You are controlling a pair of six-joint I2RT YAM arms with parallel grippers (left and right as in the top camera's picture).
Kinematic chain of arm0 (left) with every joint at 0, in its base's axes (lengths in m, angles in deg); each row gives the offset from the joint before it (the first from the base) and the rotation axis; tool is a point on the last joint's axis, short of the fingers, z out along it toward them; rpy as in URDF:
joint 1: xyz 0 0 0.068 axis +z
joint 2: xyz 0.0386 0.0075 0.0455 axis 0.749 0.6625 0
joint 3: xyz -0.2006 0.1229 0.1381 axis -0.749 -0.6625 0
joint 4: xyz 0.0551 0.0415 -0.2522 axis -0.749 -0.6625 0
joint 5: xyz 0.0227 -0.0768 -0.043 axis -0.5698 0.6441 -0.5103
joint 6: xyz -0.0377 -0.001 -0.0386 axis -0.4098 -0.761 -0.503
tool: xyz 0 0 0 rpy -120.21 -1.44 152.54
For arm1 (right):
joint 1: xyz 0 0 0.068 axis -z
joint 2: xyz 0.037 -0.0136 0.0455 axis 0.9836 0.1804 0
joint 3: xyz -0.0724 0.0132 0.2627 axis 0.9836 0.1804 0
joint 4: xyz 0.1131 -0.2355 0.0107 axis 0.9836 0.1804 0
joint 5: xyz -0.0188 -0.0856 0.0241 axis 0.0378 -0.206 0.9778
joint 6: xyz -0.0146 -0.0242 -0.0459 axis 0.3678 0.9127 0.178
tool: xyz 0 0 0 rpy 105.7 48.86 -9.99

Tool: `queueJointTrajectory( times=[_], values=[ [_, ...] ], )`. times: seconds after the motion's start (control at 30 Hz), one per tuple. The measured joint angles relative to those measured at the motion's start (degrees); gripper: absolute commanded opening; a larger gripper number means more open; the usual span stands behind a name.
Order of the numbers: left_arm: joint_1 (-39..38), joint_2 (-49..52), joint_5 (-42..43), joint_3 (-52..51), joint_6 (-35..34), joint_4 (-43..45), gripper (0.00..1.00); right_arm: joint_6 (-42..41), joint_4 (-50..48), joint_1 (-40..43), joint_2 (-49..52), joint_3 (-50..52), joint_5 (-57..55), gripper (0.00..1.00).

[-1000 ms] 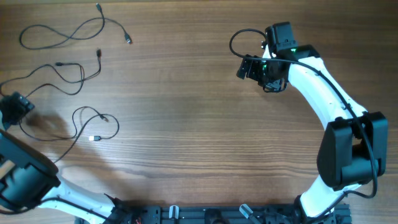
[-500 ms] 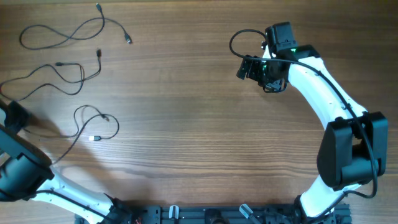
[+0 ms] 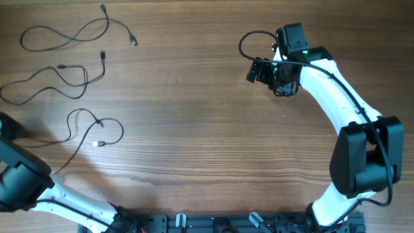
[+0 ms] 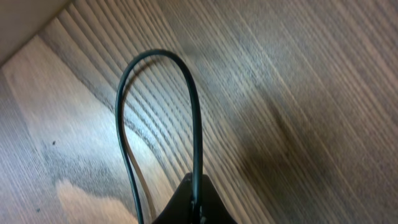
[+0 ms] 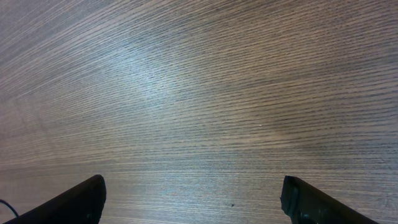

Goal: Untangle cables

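Note:
Three thin dark cables lie at the table's left: one at the top (image 3: pixel 103 24), one below it (image 3: pixel 86 77), and a looped one (image 3: pixel 121 131) with a silvery plug (image 3: pixel 97 144). My left gripper (image 3: pixel 5 126) sits at the far left edge of the overhead view. In the left wrist view that gripper (image 4: pixel 198 208) is shut on a strand of cable (image 4: pixel 186 93), which arches up in a narrow loop over the wood. My right gripper (image 3: pixel 259 70) hovers open at the upper right, far from the cables. Its fingertips (image 5: pixel 74 199) stand wide apart over bare wood, and nothing is between them.
A thicker black wire (image 3: pixel 249 39) belonging to the right arm loops beside its wrist. The table's pale edge (image 4: pixel 25 25) shows close to the left gripper. Both arm bases (image 3: pixel 213 223) stand along the front edge.
My left gripper has come down and shut on the looped cable, shifting that cable's loop slightly leftward. The right arm has not moved.

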Motion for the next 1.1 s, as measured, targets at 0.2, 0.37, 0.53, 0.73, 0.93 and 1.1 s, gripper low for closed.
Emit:
queueJointTrajectory(
  times=[0.2, 0.37, 0.53, 0.73, 0.93, 1.1],
  values=[
    [0.0, 0.0, -0.7, 0.0, 4.9, 2.3, 0.04, 0.0, 0.0, 0.0, 0.0, 0.0, 0.0, 0.92],
    [0.0, 0.0, -0.8, 1.1, 7.8, 4.4, 0.04, 0.0, 0.0, 0.0, 0.0, 0.0, 0.0, 0.92],
    [-0.4, 0.0, -1.0, 5.0, 9.8, 4.9, 0.04, 0.0, 0.0, 0.0, 0.0, 0.0, 0.0, 0.92],
    [-2.2, 0.2, -3.9, 12.0, 12.2, 3.9, 0.04, -0.8, 0.2, 0.0, 0.0, 0.0, 0.0, 0.92],
    [-3.7, 0.5, -5.8, 19.2, 13.9, 2.9, 0.04, -0.9, 0.2, -0.7, 0.0, 0.0, 0.0, 0.92],
    [-3.8, 0.5, -4.9, 20.9, 14.4, -0.6, 0.04, -0.9, -0.1, -2.2, 0.0, 0.0, 0.0, 0.92]
  ],
)
